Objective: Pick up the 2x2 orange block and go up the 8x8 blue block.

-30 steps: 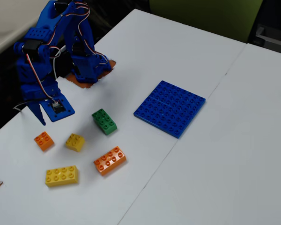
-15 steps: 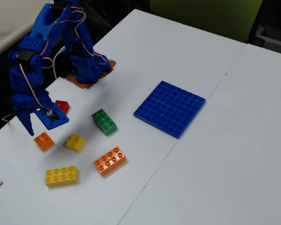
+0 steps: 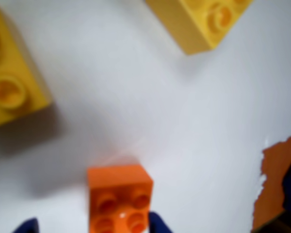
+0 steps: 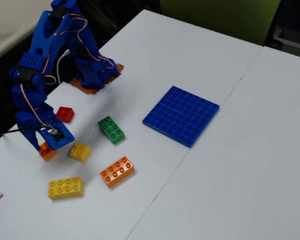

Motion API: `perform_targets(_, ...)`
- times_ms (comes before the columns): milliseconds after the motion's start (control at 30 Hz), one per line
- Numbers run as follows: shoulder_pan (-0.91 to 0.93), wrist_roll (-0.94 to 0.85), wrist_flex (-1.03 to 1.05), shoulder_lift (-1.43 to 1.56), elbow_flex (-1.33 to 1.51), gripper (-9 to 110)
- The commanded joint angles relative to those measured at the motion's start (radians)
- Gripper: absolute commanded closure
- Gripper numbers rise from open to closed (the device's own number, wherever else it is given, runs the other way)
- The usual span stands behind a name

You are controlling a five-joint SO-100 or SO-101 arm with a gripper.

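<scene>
Fingertips of our blue two-finger gripper (image 3: 120, 226) are flanking the small square orange plastic brick (image 3: 119, 198) low in the wrist view; we cannot tell whether they are gripping it. We are seeing the large flat blue studded plate (image 4: 181, 115) lying well apart on the white table (image 4: 230, 175) in the fixed view.

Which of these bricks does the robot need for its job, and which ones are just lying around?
Needed:
- 2x2 orange block, between the gripper fingers
- 8x8 blue block

Just lying around:
- red brick
- green brick
- small yellow brick
- long yellow brick
- long orange brick
</scene>
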Motion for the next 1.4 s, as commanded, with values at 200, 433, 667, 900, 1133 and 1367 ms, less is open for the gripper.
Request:
perform_targets(200, 0.008, -0.035, -0.080, 0.009, -0.049, 75)
perform_targets(433, 0.008, -0.043, -0.118, -0.028, -0.049, 74)
perform_targets(667, 0.008, -0.044, -0.120, -0.052, -0.049, 72)
perform_targets(900, 0.008, -0.044, -0.135, -0.080, -0.049, 71)
perform_targets(1133, 0.012, -0.048, -0.141, -0.109, -0.049, 71)
perform_targets(1367, 0.023, -0.043, -0.138, -0.129, -0.049, 72)
